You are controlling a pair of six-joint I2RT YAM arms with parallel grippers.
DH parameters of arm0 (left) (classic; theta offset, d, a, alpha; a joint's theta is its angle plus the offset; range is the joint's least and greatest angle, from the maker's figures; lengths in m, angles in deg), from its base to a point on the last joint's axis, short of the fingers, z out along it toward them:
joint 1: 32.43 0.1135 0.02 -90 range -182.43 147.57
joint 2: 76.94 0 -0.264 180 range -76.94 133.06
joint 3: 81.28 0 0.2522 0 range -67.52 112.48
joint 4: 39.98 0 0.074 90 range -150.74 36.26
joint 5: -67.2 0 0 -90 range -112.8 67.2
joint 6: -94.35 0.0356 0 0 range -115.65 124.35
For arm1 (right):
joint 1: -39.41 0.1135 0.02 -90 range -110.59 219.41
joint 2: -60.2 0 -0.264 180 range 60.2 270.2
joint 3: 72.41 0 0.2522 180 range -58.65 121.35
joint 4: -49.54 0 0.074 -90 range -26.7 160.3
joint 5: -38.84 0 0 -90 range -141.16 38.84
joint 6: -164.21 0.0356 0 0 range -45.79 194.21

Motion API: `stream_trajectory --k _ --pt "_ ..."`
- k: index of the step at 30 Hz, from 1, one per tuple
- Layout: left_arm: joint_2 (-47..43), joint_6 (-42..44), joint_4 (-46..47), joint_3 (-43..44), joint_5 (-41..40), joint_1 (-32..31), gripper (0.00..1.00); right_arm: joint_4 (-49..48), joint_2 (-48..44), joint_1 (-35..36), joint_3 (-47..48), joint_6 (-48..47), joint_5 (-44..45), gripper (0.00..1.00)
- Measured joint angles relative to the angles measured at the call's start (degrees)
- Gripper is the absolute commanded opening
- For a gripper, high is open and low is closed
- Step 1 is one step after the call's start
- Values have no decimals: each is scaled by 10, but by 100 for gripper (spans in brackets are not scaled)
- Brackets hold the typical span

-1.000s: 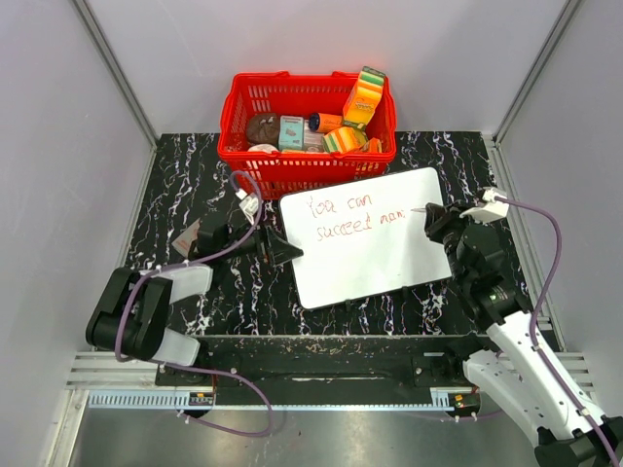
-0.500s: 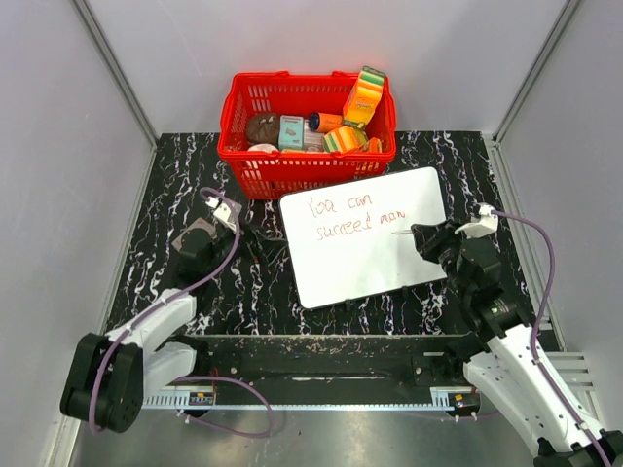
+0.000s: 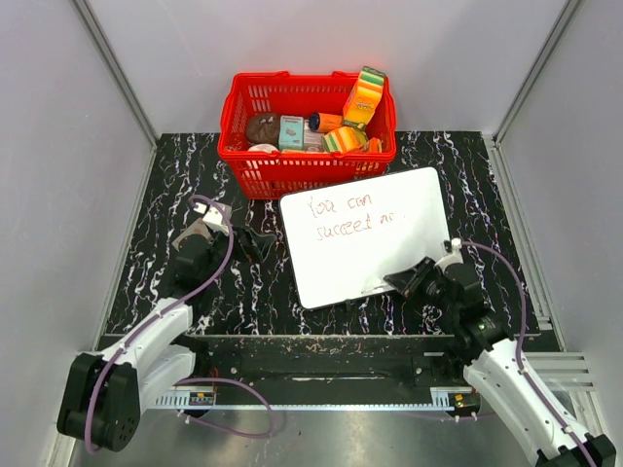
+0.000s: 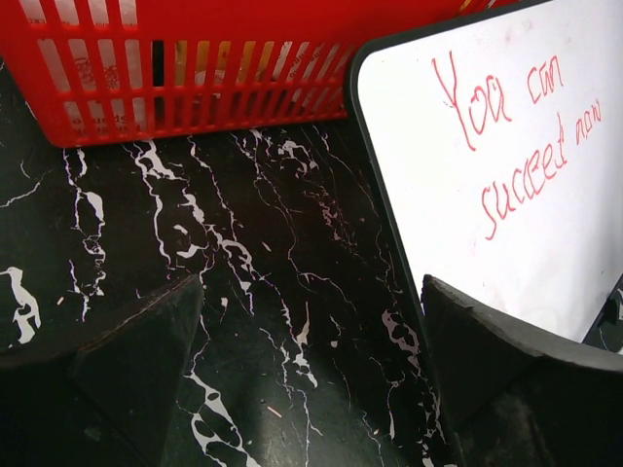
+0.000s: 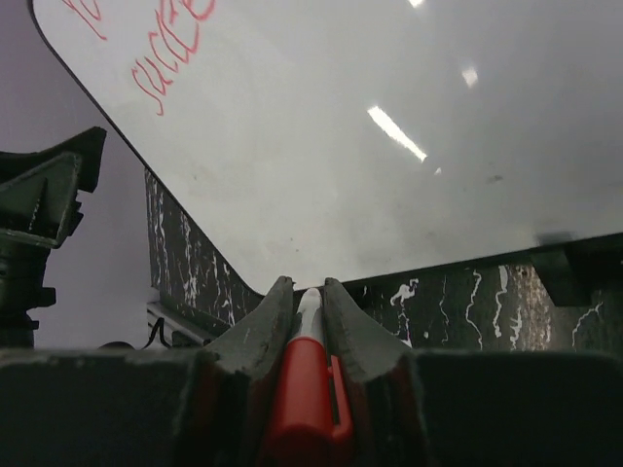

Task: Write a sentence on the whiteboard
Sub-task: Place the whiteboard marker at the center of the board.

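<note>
Whiteboard (image 3: 365,238) is lying flat on the bench (image 3: 185,175), mid-right, with its long axis running left to right and the right end angled a bit toward the back. The right end effector (image 5: 302,292) is clamping narrow on a marker (image 5: 300,384) with a red plastic barrel and a pale tip poking out between the fingers. The tip is pointing at the board's near edge, around its middle. I cannot tell whether it is touching. From this end effector the board is spreading ahead and away.

The sentence (image 4: 516,136) is sitting at the board's far-left part, well apart from the tip. It is thin red handwriting in two lines, reading "You can succeed now". My read is that the writing looks finished and the right arm, the nearer one to the blank area, is the one working.

The left end effector (image 3: 255,243) is gaping wide, holding nothing, low over the bench just beside the board's left edge.

- Board: smooth, glossy, glare spots, thin rim.
- Bench: black, white marble veining.
- Basket (image 3: 292,173): red plastic lattice, touching or nearly touching the board's far edge, packed with small items.
</note>
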State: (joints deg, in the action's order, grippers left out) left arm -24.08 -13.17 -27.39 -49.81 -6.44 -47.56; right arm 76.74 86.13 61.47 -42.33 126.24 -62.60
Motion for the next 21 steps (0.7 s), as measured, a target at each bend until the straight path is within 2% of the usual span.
stream_trajectory --k 8,11,14,15,18,19,21 --pt "2 0 -2 0 -4 0 99 55 -34 0 -42 35 -65 0" --pt "2 0 -1 0 -4 0 99 74 -29 0 -51 40 -77 4" --pt "5 0 -1 0 -5 0 99 91 -17 0 -61 44 -80 15" --pt "5 0 -1 0 -6 0 99 95 -13 0 -64 45 -82 24" --pt "6 0 -1 -2 -7 0 99 108 -8 0 -73 49 -82 41" --pt "6 0 -1 -2 -7 0 99 111 -8 0 -73 50 -82 52" --pt "6 0 0 -2 -8 0 99 114 -10 0 -73 54 -81 61"
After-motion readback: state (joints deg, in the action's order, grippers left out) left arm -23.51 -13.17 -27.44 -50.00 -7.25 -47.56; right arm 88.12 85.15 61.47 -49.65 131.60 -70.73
